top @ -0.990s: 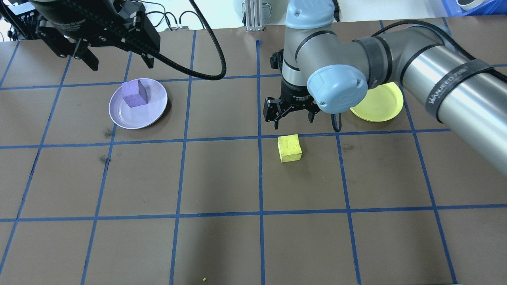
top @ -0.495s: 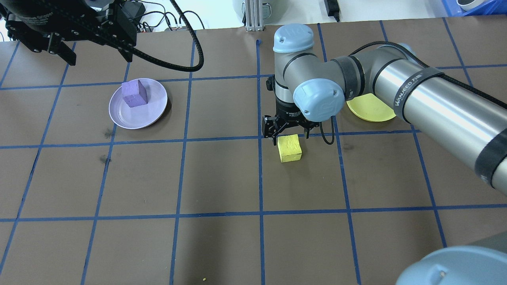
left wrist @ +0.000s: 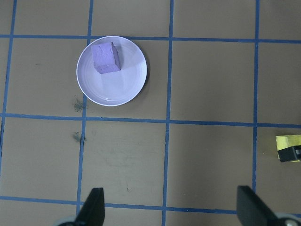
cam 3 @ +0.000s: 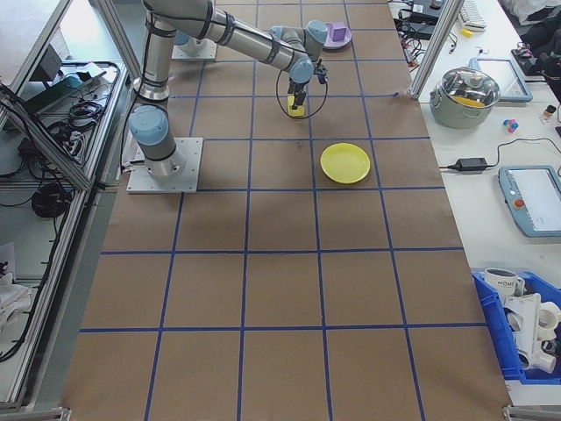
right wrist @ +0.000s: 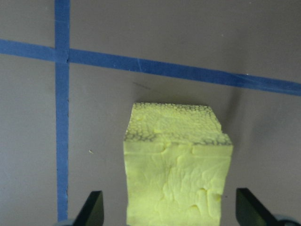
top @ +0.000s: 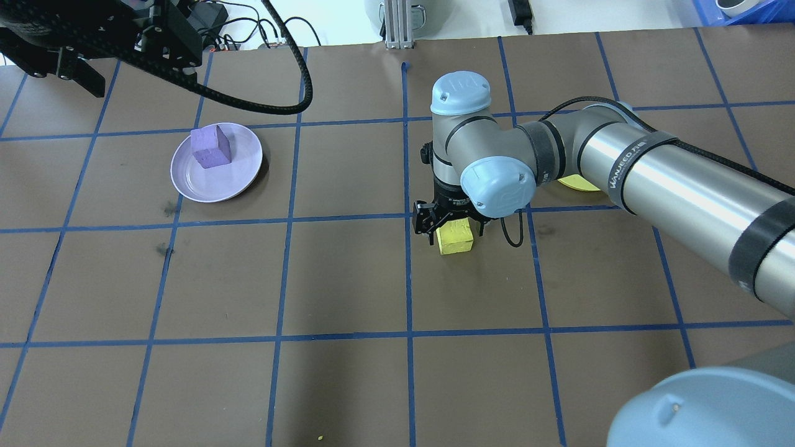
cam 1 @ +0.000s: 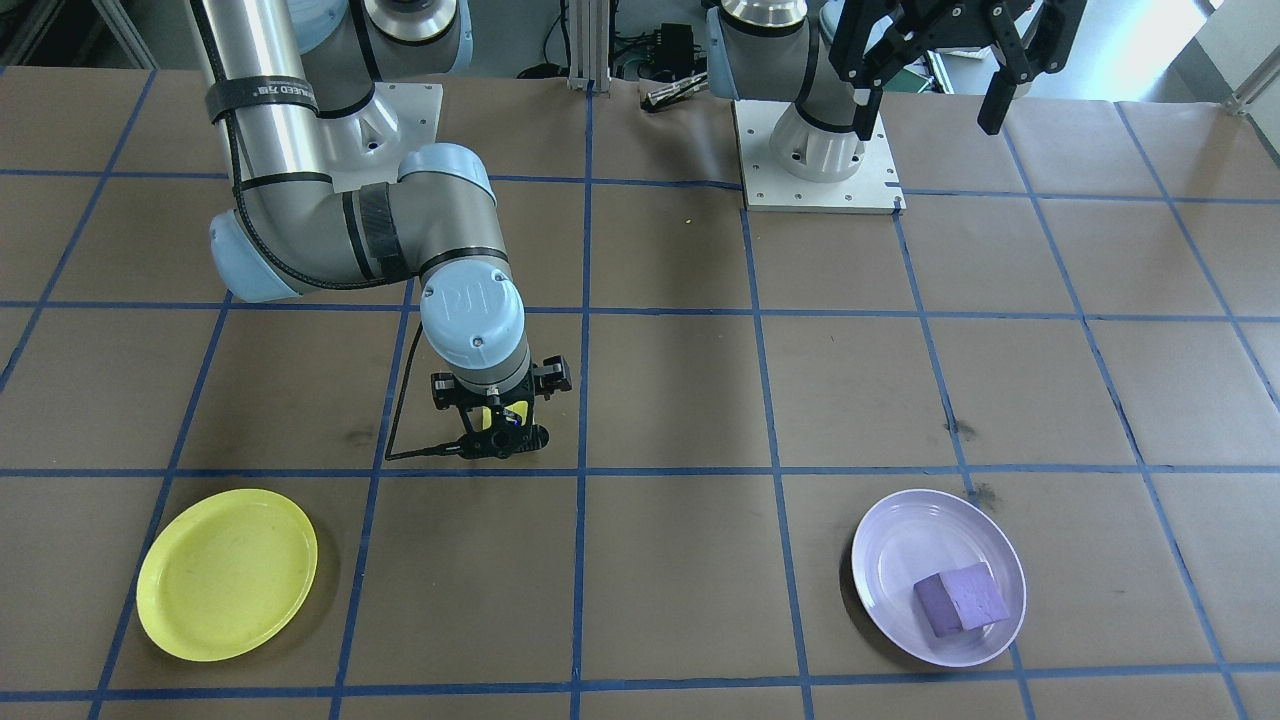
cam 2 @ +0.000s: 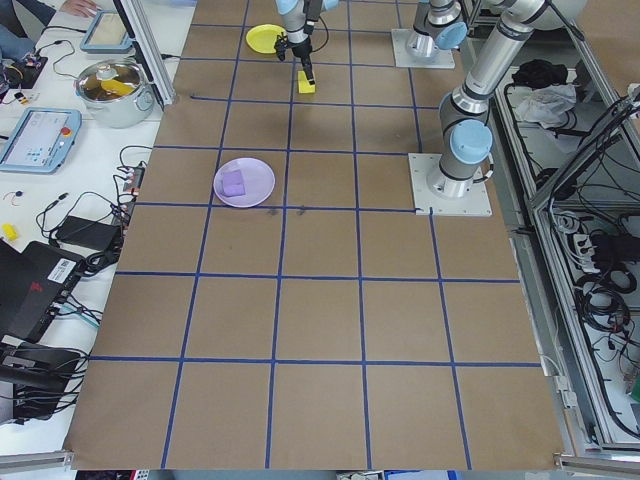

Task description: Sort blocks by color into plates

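The yellow block (right wrist: 178, 165) sits on the bench (top: 348, 279) between the right gripper's (right wrist: 169, 207) spread fingers (right wrist: 91, 207), touching neither. The left gripper (left wrist: 171, 207) hangs open and empty high above the lavender plate (left wrist: 127, 92), which carries the purple block (left wrist: 104, 57).

Overhead, front views face opposite; right wrist close on yellow block (right wrist: 176, 165), shared overhead.

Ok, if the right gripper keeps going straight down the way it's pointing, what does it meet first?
The yellow block. The right gripper points down, open, with the block centred between its fingers, so it likely straddles the block before reaching the table. Remaining height is unclear.
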Robot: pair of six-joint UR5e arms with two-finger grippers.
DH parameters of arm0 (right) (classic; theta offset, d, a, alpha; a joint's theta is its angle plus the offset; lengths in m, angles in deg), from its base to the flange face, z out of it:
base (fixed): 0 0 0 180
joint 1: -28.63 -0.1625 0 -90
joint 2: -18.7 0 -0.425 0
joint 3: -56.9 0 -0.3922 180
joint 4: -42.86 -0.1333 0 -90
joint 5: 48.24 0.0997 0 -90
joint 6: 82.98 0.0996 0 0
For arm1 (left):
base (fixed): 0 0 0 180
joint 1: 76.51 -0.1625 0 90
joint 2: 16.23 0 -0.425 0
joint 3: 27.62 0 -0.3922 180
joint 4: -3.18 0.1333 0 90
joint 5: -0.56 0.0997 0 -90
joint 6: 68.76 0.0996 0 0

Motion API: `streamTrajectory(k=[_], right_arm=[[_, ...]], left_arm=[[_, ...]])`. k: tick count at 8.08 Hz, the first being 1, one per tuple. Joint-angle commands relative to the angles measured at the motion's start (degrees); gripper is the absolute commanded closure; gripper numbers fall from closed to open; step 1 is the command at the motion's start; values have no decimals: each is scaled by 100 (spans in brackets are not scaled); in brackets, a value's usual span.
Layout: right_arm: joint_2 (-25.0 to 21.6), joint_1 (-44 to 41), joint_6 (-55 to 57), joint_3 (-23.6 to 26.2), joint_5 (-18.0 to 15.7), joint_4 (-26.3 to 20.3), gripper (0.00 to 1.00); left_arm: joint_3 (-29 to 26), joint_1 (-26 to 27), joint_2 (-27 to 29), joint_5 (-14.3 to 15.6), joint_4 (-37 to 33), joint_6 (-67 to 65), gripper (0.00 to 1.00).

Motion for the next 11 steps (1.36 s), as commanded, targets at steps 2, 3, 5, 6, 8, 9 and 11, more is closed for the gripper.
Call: streamTrajectory(k=[2,3,5,6,8,9,11], right_arm=[[212,0,-36,72,-24,602,12],[344,0,16,63,36,937,68],[293,17,8,28,37,932,100],[240,43,-1,-33,28,932,100],[-14,96,-62,-69,11,757,100],[-172,218,-80,-156,-41,748,100],[-401,761,-385,-375,-42,721,100]], left_arm=[[9,0,-46,2,90,3,0],[0,0,-46,-6,90,-5,0],[18,0,-46,-24,90,30,0],[105,43,50,-41,56,13,0],[238,9,-63,-77,90,30,0],[255,26,-98,-59,90,39,0],[273,26,-107,-68,99,39,0]])
